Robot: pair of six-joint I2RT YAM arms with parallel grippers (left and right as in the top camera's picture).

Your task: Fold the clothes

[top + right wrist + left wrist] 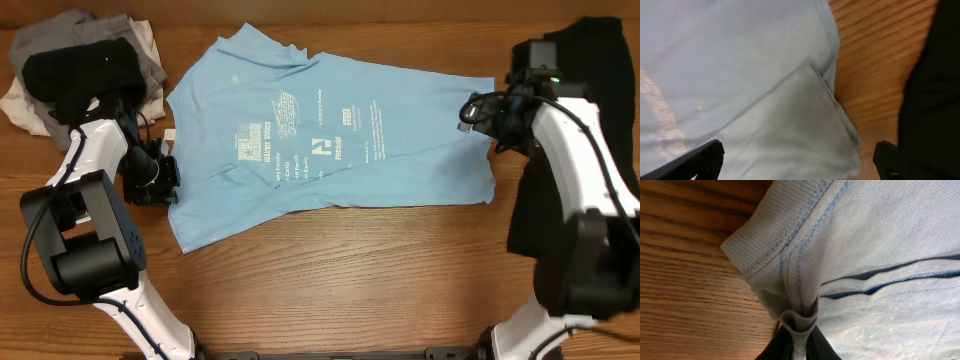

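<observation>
Left arm (85, 170) extends from the near-left corner of the table along the left edge, with the wrist bent inward. Left claw (798, 337) is pinched tight on a fold of the T-shirt (880, 235). Right arm (575, 150) extends from the near-right corner along the right edge. Right claw (797, 160) points inward, fingers (705, 157) spread wide.
</observation>
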